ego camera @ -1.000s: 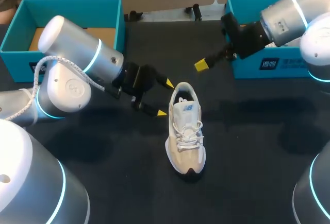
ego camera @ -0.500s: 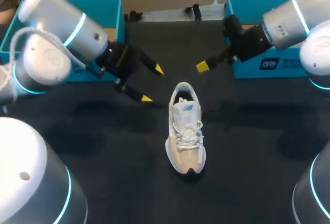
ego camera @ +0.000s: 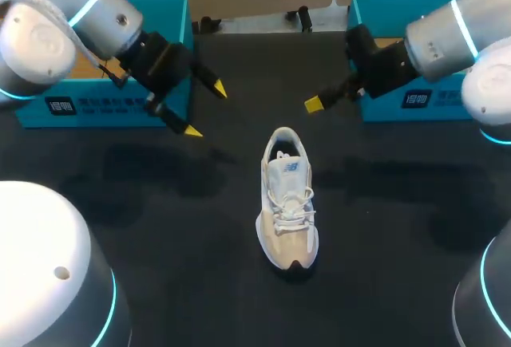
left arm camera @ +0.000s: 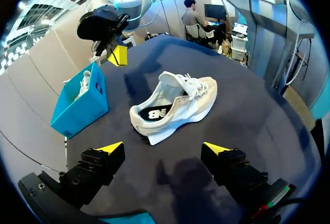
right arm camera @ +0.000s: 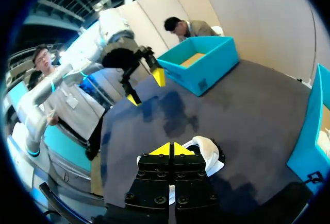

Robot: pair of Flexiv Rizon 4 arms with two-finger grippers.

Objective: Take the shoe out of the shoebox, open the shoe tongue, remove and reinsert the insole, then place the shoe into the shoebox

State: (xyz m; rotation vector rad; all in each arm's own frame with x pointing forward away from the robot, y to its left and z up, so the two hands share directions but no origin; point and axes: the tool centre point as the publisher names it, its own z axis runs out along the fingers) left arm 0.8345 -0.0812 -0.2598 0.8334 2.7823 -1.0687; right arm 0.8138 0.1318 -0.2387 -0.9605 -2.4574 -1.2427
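A white and beige shoe (ego camera: 287,203) stands upright on the black table (ego camera: 399,203), toe toward the front edge; in the left wrist view the shoe (left arm camera: 175,105) lies ahead of the fingers. My left gripper (ego camera: 205,110) hangs open and empty in front of the left teal shoebox (ego camera: 168,12), well to the left of the shoe's heel. My right gripper (ego camera: 314,104) is shut on nothing, above and right of the heel, beside the right teal shoebox (ego camera: 383,108). In the right wrist view its shut tips (right arm camera: 171,149) hide most of the shoe (right arm camera: 209,149).
The left shoebox (right arm camera: 201,67) shows a brown floor inside. The right shoebox (left arm camera: 85,110) holds something white. Black clamps (ego camera: 299,18) sit at the table's far edge between the boxes. Bare cloth surrounds the shoe.
My left arm has drawn back from the shoe's heel, up and to the left, toward the left shoebox, still open. The right arm and the shoe have stayed put.
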